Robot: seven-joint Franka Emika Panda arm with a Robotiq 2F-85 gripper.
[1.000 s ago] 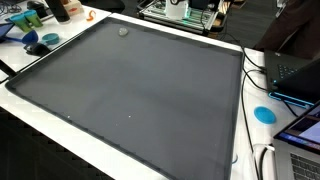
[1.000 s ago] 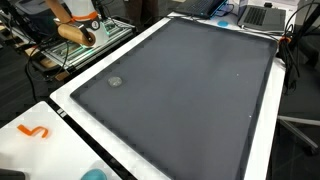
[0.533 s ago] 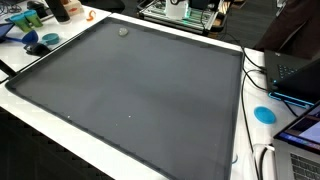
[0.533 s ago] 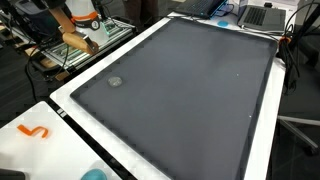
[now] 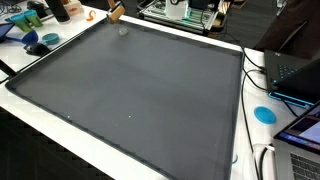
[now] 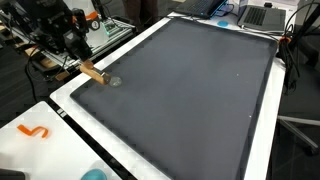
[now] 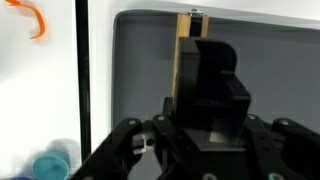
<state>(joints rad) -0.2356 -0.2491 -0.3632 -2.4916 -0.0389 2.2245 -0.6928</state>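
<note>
A large dark grey mat (image 5: pixel 140 90) (image 6: pixel 190 90) covers the white table in both exterior views. A small round grey object (image 6: pixel 114 81) (image 5: pixel 123 30) lies on the mat near one corner. My gripper (image 6: pixel 78 60) (image 7: pixel 200 75) is shut on a tan wooden stick (image 6: pixel 93 72) (image 7: pixel 184 55). The stick slants down over the mat's edge, and its tip is right next to the grey object. In an exterior view only the stick's end (image 5: pixel 115 12) shows at the top edge. In the wrist view the dark gripper body hides the lower part of the stick.
An orange hook shape (image 6: pixel 34 131) (image 7: pixel 34 18) and a blue round thing (image 7: pixel 55 165) lie on the white table beside the mat. A blue disc (image 5: pixel 264 114), laptops (image 5: pixel 295 75) (image 6: pixel 262 15) and cables sit along another side. A wire cart (image 6: pixel 60 50) stands behind the gripper.
The gripper with the stick has come down from over the cart to the mat's corner. The stick's tip now sits by the grey object. Nothing on the mat has moved.
</note>
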